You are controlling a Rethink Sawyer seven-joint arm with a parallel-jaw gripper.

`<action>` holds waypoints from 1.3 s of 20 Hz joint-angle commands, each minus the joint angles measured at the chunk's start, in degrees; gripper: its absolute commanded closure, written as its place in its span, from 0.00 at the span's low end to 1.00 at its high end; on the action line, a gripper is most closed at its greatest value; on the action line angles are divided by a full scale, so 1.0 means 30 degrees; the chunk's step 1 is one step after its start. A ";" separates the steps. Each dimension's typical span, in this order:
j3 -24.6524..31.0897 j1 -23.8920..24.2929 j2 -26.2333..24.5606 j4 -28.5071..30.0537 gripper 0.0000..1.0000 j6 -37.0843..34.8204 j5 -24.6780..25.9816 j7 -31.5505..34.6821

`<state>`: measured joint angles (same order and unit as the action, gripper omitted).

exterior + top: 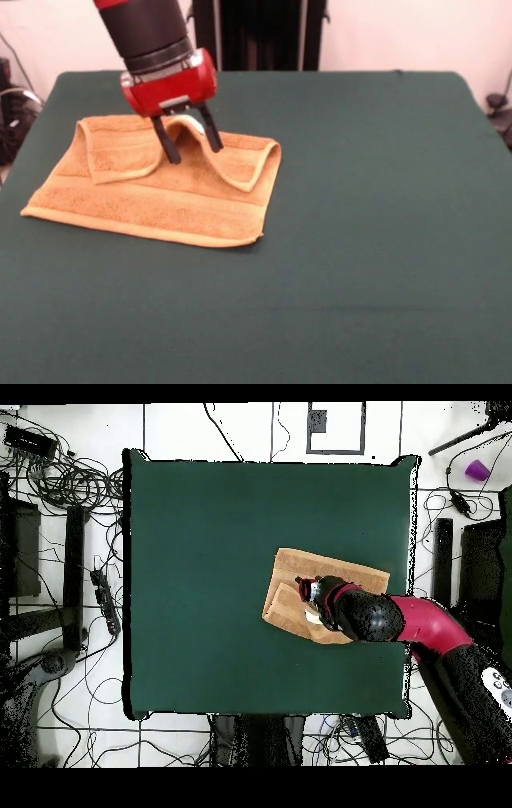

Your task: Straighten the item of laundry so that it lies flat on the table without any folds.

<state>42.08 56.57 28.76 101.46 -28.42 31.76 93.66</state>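
Observation:
The orange-tan towel [160,204] lies at the left of the dark green table [368,208]. Its far edge is folded over toward the camera, so a doubled flap [120,152] lies on top. My gripper [196,154] stands over that folded edge with its black fingers [168,144] on either side of a raised hump of towel, which it does not hold. In the overhead view the towel [300,574] lies right of the table's [200,584] centre, and the gripper [308,599] covers its lower part.
The towel's near hem [144,228] lies flat, with a border band running along it. Cables and stands [70,534] lie on the floor around the table. The red arm [425,624] reaches in across the table's right edge.

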 commanded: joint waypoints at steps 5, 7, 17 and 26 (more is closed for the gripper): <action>-0.1856 -0.1678 -0.3523 -0.0965 0.00 0.0786 0.1594 0.0167; -0.2014 -0.1858 -0.3708 -0.1095 0.00 0.1044 0.1772 0.0370; -0.1390 -0.0803 -0.5098 -0.2259 0.00 0.0169 0.2118 -0.1603; -0.0835 0.0433 -0.6139 -0.2979 0.00 -0.0737 0.2391 -0.3636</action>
<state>41.05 58.19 16.62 100.12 -28.30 34.61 93.66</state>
